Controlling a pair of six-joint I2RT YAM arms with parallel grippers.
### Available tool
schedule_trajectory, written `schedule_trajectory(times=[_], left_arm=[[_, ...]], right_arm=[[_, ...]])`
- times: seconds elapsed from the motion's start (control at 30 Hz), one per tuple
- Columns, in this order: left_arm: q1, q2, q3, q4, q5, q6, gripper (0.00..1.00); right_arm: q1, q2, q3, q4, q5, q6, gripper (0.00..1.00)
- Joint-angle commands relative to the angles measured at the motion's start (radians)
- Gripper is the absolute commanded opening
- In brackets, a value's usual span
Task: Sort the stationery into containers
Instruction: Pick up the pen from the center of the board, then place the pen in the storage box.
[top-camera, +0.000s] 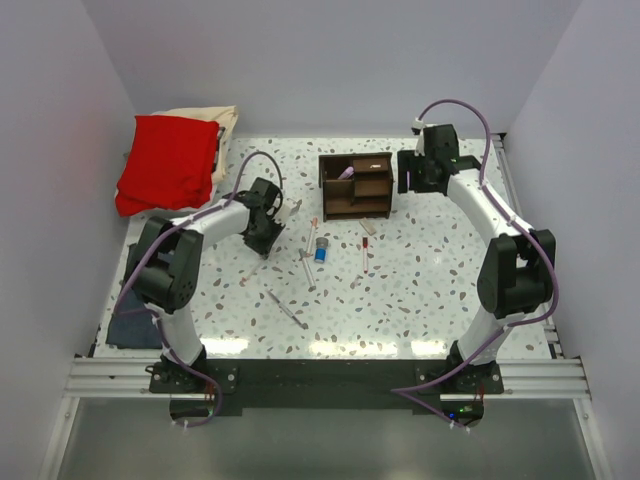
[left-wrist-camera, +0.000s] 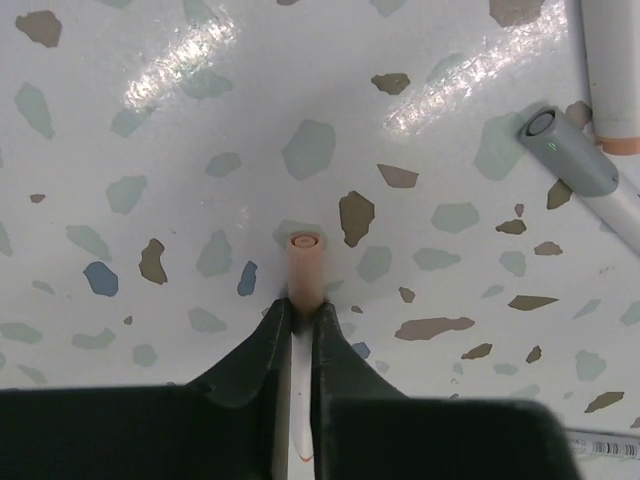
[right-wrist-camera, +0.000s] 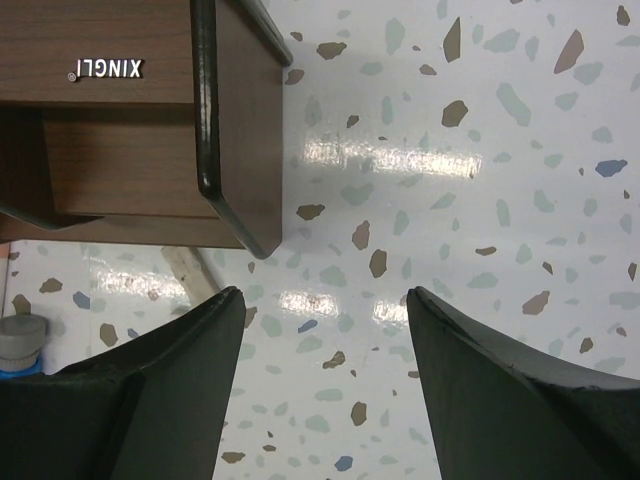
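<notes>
**Left arm.** The left fingers (left-wrist-camera: 272, 325) are closed on a thin white pen with a peach cap (left-wrist-camera: 305, 262), and the cap projects past the fingertips. The grip sits low over the speckled surface (left-wrist-camera: 200, 150), left of its centre. Whether the pen touches the surface cannot be told. A grey-capped pen (left-wrist-camera: 567, 152) and a white marker (left-wrist-camera: 612, 70) lie just beside each other nearby.

**Right arm.** The right fingers (right-wrist-camera: 190, 350) are spread wide with nothing between them, just beside the right wall of the dark brown organizer (top-camera: 356, 185).

**Task items.** The organizer stands near the far edge, about mid-width. Between it and the centre of the surface lie a blue-and-white cylinder (top-camera: 321, 250), a pink-red pen (top-camera: 365, 252) and a small beige piece (top-camera: 370, 228).

**Other.** A red cloth (top-camera: 167, 160) occupies the far left corner.
</notes>
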Motion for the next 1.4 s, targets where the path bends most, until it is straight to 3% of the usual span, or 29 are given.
schedule_trajectory(times=[0.0,0.17,0.37,0.43,0.47,0.57,0.6,0.67,0.7,0.77,0.9,1.17,1.37], left_arm=[[-0.025,0.060,-0.017,-0.016,0.083,0.028,0.00],[-0.021,-0.098,0.115,-0.124,0.172,0.140,0.00],[-0.008,-0.132,0.462,-0.206,0.377,0.229,0.00],[-0.003,-0.132,0.516,-0.105,0.419,0.191,0.00],[0.001,-0.136,0.516,-0.056,0.510,0.182,0.00],[0.005,-0.211,0.372,0.327,0.626,0.102,0.00],[0.009,-0.264,0.230,0.657,0.646,0.067,0.00],[0.009,-0.294,0.102,0.974,0.644,-0.042,0.00],[0.008,-0.270,0.038,1.211,0.643,-0.104,0.00],[0.008,-0.216,0.049,1.382,0.652,-0.161,0.00],[-0.009,-0.061,0.117,1.498,0.608,-0.203,0.00],[-0.018,0.131,0.285,1.498,0.577,-0.223,0.00],[-0.032,0.215,0.332,1.477,0.571,-0.223,0.00]], right_arm=[[-0.003,-0.014,-0.006,0.016,0.007,-0.014,0.70],[-0.005,-0.011,0.014,0.004,0.023,-0.037,0.70],[-0.005,0.009,0.034,0.004,0.033,-0.044,0.70],[-0.003,0.009,0.034,0.007,0.037,-0.043,0.70],[-0.005,0.008,0.034,0.008,0.039,-0.043,0.70],[-0.005,0.003,0.036,0.010,0.046,-0.055,0.70],[-0.005,0.001,0.036,0.010,0.055,-0.058,0.70],[-0.003,0.000,0.036,0.010,0.063,-0.069,0.70],[-0.005,-0.003,0.037,0.013,0.068,-0.069,0.70],[-0.003,-0.006,0.030,0.016,0.069,-0.072,0.70],[-0.005,-0.015,0.014,0.025,0.068,-0.069,0.70],[-0.005,-0.029,-0.015,0.041,0.076,-0.074,0.70],[-0.005,-0.034,-0.029,0.039,0.085,-0.083,0.70]])
